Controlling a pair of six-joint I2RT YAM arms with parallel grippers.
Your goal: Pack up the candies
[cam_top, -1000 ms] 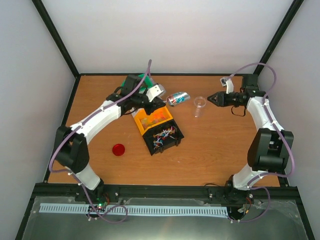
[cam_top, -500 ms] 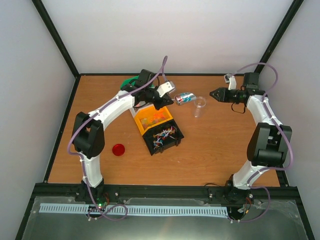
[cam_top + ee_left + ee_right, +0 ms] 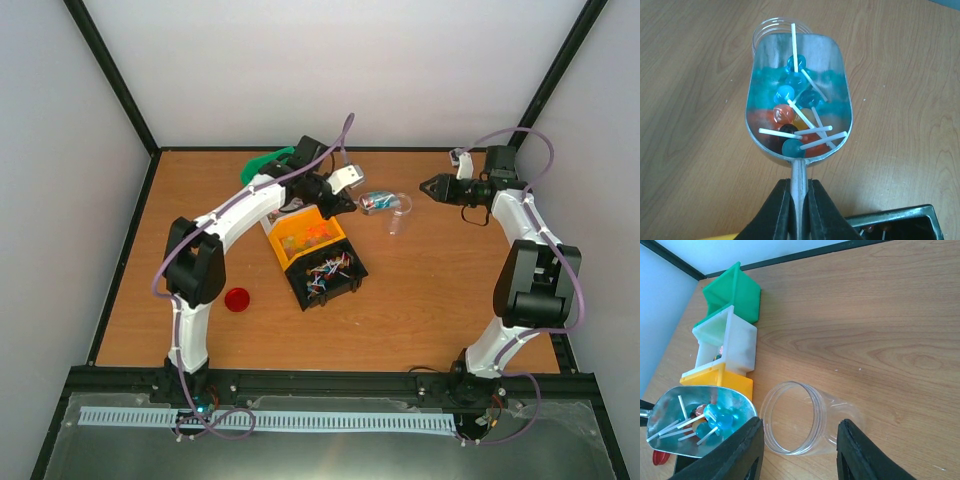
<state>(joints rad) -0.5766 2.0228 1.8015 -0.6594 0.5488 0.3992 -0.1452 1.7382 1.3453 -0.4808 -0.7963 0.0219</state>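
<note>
The candies are small lollipops on white sticks. Several blue, orange and dark ones (image 3: 786, 93) lie in a metal scoop (image 3: 765, 75), and my left gripper (image 3: 799, 200) is shut on its handle. The scoop (image 3: 380, 201) hangs level with its lip over the mouth of a clear plastic jar (image 3: 399, 214) standing on the table. More candies (image 3: 328, 268) fill a black bin (image 3: 345, 288). My right gripper (image 3: 801, 421) is open, its fingers a little short of the jar (image 3: 790, 425) without touching it. In the right wrist view the scoop (image 3: 670, 407) shows at the lower left.
An orange bin (image 3: 296, 236) adjoins the black one, with a white bin (image 3: 737, 345) and a green bin (image 3: 737, 295) in a row behind it. A round red lid (image 3: 237, 299) lies on the table to the left. Black frame rails edge the table.
My left arm has carried the loaded scoop to the right, up to the jar's mouth. The right gripper has shifted slightly away and its jaws have widened.
</note>
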